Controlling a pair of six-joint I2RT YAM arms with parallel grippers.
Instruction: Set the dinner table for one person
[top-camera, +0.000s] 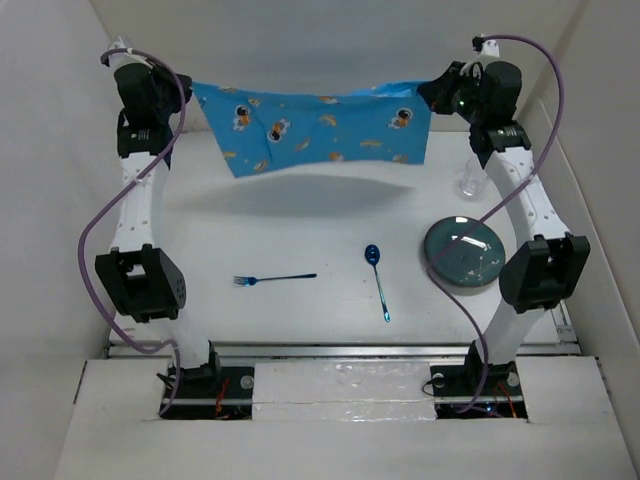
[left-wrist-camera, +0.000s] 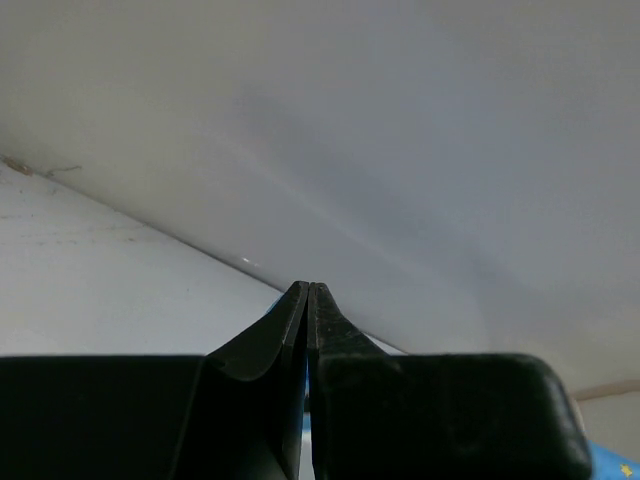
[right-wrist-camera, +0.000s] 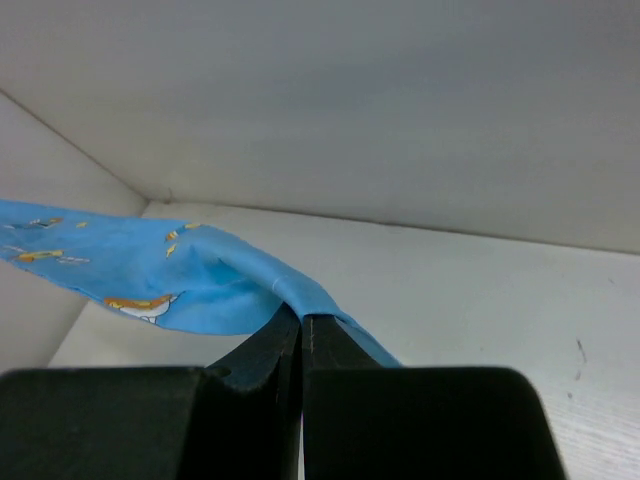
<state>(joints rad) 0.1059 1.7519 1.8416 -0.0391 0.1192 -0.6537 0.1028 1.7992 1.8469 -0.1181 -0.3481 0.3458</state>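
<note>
A blue cartoon-printed placemat (top-camera: 315, 128) hangs stretched in the air over the far part of the white dinner table (top-camera: 300, 230). My left gripper (top-camera: 188, 95) is shut on its left corner. In the left wrist view the gripper (left-wrist-camera: 308, 286) is pressed shut with only a thin blue sliver between the jaws. My right gripper (top-camera: 436, 95) is shut on the right corner, and the cloth (right-wrist-camera: 170, 275) drapes from that gripper (right-wrist-camera: 302, 318) in the right wrist view. A blue fork (top-camera: 275, 279), a blue spoon (top-camera: 378, 280) and a teal plate (top-camera: 463, 252) lie on the table.
A clear glass (top-camera: 470, 178) stands beyond the plate near the right wall. White walls enclose the table on the left, far and right sides. The placemat casts a shadow on the tabletop beneath it.
</note>
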